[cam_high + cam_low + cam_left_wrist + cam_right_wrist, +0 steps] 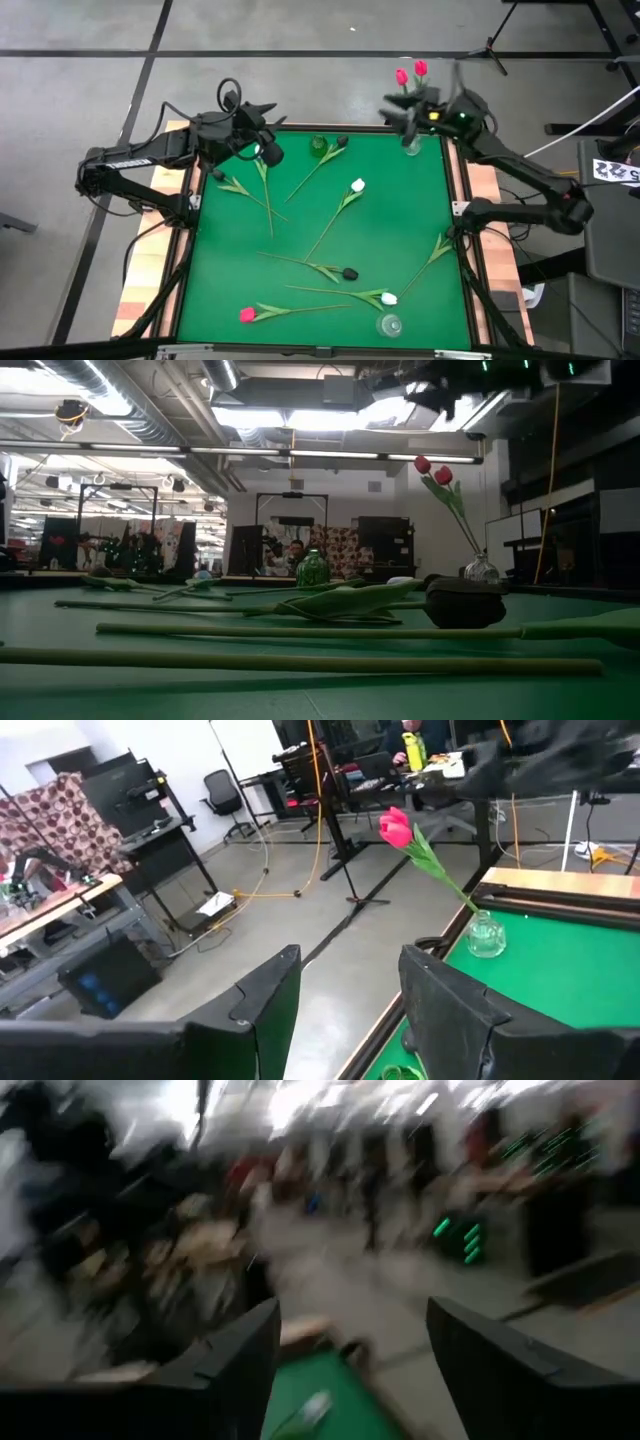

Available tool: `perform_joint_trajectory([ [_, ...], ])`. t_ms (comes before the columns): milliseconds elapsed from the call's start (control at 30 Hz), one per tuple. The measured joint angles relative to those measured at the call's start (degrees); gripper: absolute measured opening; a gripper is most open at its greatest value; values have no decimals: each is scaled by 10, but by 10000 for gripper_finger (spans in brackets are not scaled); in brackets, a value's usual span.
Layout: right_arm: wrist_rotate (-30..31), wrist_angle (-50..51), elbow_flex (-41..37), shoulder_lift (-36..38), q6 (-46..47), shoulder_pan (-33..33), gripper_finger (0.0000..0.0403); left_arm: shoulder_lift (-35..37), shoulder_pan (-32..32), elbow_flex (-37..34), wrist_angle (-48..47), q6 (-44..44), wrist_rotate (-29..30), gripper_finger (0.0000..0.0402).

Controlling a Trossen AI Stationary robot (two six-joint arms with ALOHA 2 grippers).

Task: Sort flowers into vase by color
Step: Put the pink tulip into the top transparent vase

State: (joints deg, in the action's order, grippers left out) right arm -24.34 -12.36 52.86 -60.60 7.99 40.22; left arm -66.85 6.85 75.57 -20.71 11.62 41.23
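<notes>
Two red-pink flowers (410, 72) stand in a clear vase (412, 147) at the far right corner, their stems down in it. A green vase (318, 146) stands mid far edge. Loose flowers lie flat on the green table (220, 280): a black one (343, 142) beside the green vase, a white one (358, 185), a black one (349, 272), a white one (389, 298) and a pink one (247, 314). My left gripper (345, 960) hovers open over the far left corner, with nothing between its fingers. My right gripper (350, 1305) is open and empty, high beside the red-pink flowers (397, 826).
A second clear vase (389, 324) stands near the front edge. A white flower and a black one lie at the far left, and a leafy stem (437, 250) lies by the right edge. Wooden rails (145, 280) border the table.
</notes>
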Motion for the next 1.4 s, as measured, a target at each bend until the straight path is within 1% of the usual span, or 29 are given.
perform_joint_trajectory([
  [100,58,143,82,-24,-40,-102,250,3,-1,0,0,8,0,169],
  [133,81,176,102,-34,-43,-137,250,4,-2,0,0,9,0,169],
  [200,122,211,130,-54,-42,-208,250,8,-6,0,-3,9,-1,169],
  [233,140,219,139,-64,-41,-243,250,11,-9,0,-10,9,-4,169],
  [300,175,228,153,-82,-36,-304,250,18,-17,0,-33,6,-30,169],
  [400,210,230,158,-101,-14,-378,250,28,-31,0,-93,-7,-95,169],
  [467,232,229,158,-113,23,-418,250,28,-45,0,-137,-24,-127,169],
  [567,248,227,159,-139,79,-475,250,27,-68,0,-192,-55,-140,169],
  [667,275,208,159,-181,111,-528,250,26,-91,0,-215,-76,-140,169],
  [800,294,147,159,-249,116,-577,250,27,-120,0,-227,-92,-140,169],
  [867,294,115,159,-285,116,-594,250,28,-135,0,-228,-95,-140,169],
  [933,290,108,159,-317,116,-607,250,28,-147,0,-228,-102,-140,169],
  [1067,265,102,166,-372,117,-633,250,27,-164,0,-228,-119,-139,169],
  [1167,262,113,209,-420,111,-656,250,26,-172,0,-228,-147,-139,169],
  [1233,259,137,258,-455,94,-671,250,27,-178,0,-228,-160,-139,169],
  [1400,264,269,380,-551,58,-696,250,27,-190,0,-240,-177,-139,169],
])
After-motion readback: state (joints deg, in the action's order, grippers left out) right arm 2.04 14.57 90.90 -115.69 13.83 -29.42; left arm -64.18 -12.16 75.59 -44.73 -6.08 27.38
